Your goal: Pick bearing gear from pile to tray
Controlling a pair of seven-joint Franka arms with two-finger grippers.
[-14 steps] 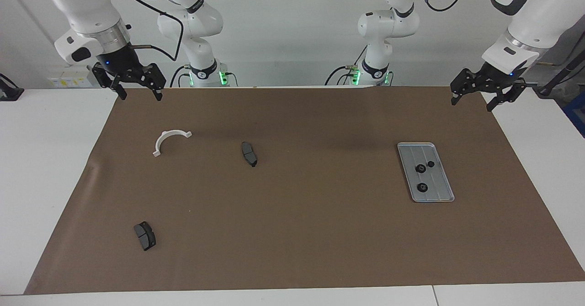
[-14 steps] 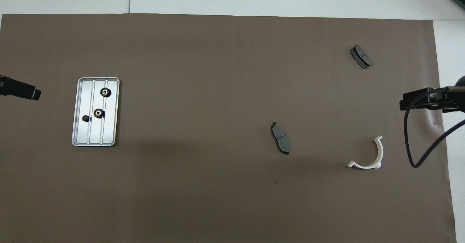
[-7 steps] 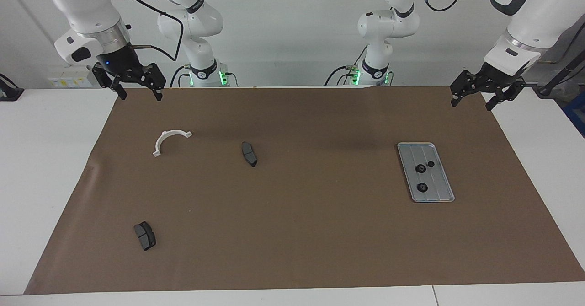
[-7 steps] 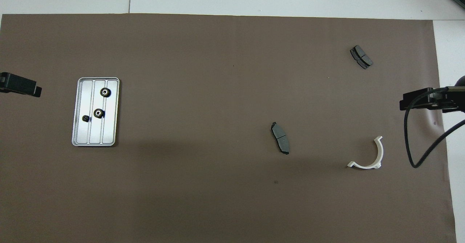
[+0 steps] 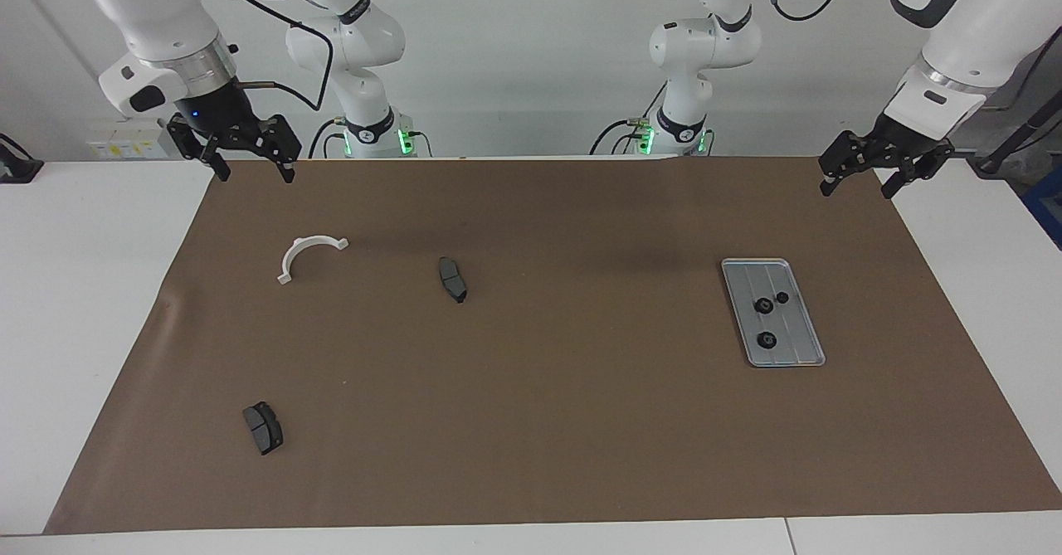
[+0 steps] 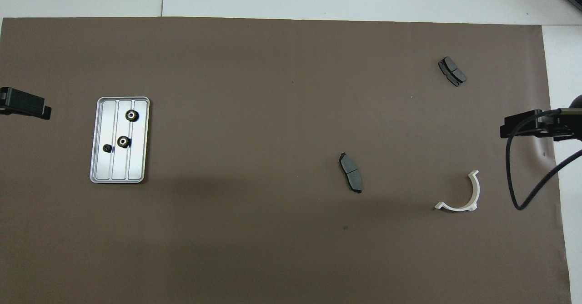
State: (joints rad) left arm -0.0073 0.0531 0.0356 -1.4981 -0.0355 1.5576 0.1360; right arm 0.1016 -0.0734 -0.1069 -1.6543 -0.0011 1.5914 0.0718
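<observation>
Evidently finished, we note three gears (image 5: 764,306) lying in the tray (image 5: 809,354) toward the left arm's end, so left gripper (image 5: 858,176) and right gripper (image 5: 246,162) hang spread and empty over the mat's corners.

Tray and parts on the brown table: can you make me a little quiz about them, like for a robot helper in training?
1. How many black gears lie in the tray?
2. True or false: the white bracket lies in the tray.
3. Which brake pad is nearer to the robots: A, the one beside the bracket, or B, the one alone?

Key: 1. three. 2. false, it lies on the mat. 3. A.
</observation>
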